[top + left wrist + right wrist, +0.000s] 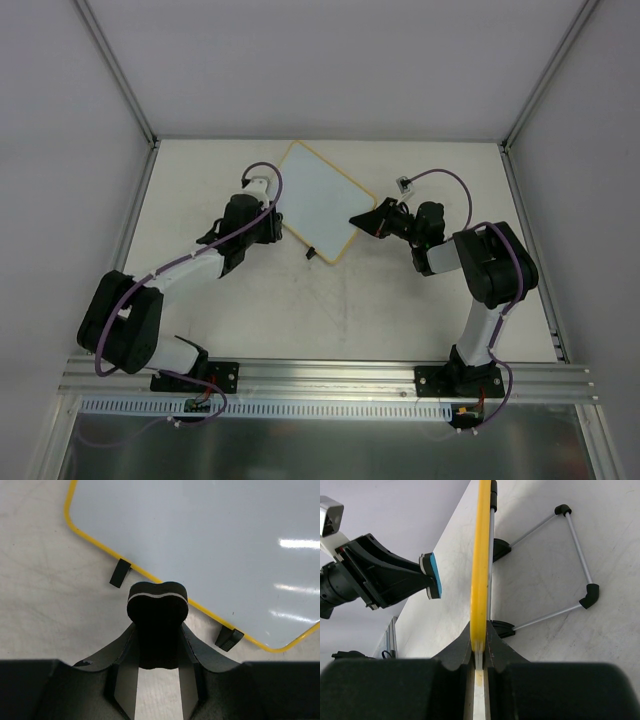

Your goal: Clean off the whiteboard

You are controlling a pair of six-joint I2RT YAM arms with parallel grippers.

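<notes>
Near the middle of the far edge of the surface, our right jaws clamp the whiteboard by its yellow rim to steady it, so our left jaws, closed around the eraser, can wipe its face.

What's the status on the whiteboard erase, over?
Right fingers shut on whiteboard rim. Left fingers shut on eraser, pad facing the board. Board face looks clean. Nothing in the way.
</notes>
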